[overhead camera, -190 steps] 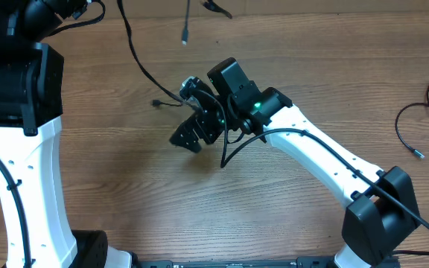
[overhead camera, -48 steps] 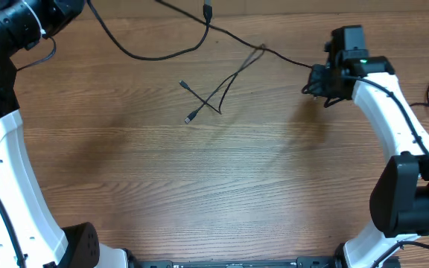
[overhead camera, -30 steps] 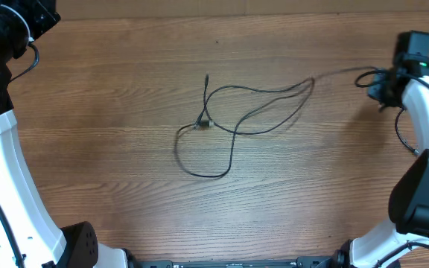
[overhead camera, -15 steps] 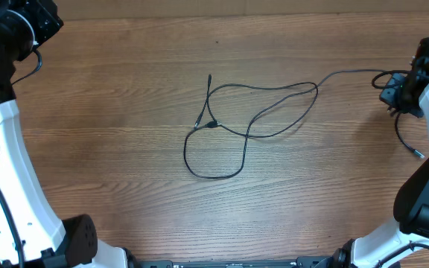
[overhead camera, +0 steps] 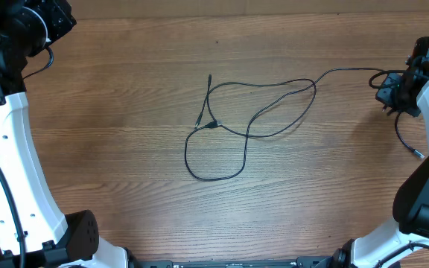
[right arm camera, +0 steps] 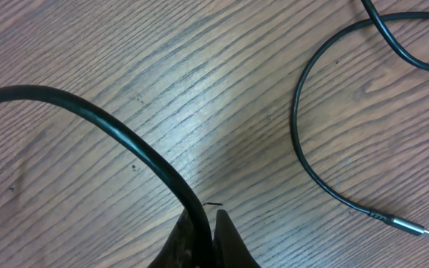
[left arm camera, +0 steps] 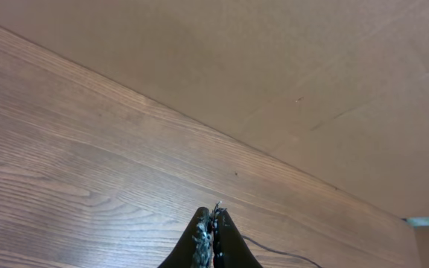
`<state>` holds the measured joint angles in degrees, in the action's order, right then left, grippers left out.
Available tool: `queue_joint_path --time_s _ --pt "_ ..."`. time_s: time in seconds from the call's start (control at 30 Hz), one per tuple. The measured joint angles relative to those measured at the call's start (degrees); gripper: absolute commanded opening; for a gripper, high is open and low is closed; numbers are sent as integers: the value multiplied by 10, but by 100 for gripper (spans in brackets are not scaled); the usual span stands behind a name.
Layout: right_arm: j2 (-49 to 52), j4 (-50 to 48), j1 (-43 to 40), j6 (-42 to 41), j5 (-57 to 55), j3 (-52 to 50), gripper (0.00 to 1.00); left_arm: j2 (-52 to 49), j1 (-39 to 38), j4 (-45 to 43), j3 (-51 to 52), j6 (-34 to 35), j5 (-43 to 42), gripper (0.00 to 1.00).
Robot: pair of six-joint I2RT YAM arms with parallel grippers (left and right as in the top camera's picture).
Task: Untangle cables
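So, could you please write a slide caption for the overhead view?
Right hand shut on a black cable whose loops cross on the wooden table.

A wooden table (overhead camera: 110,164) bears loosely looped black cables (overhead camera: 211,124).

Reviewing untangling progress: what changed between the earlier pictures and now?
The right pincer, shut on one cable, moved from the middle of the table out to its right edge, pulling that cable along; the slack now lies in loose crossing loops mid-table. Over the last half second almost nothing shifted. The left arm stayed at the far left, and a second cable stayed by the right edge.
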<state>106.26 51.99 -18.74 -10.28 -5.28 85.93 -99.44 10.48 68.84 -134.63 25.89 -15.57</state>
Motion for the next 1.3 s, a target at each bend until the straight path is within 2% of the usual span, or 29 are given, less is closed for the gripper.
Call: queue_joint_path --time_s 0.07,0.23,0.33,0.53,0.9,1.03,1.3 --pt "0 0 0 0 0 0 4 0 0 0 0 -4 0 13" --pt "0 5 0 0 4 0 4 0 0 4 0 -17 -1 43" --pt "0 6 0 0 10 1 4 0 -5 8 0 -36 -8 53" --pt "-16 39 0 0 24 53 4 0 -45 28 0 -68 -12 58" --pt "-144 140 0 12 55 273 4 0 -126 43 19 -115 -13 64" --pt "-180 163 2 14 74 316 4 0 -163 45 62 -131 -14 64" --pt "-237 165 21 26 83 333 4 0 -218 9 186 -150 -14 64"
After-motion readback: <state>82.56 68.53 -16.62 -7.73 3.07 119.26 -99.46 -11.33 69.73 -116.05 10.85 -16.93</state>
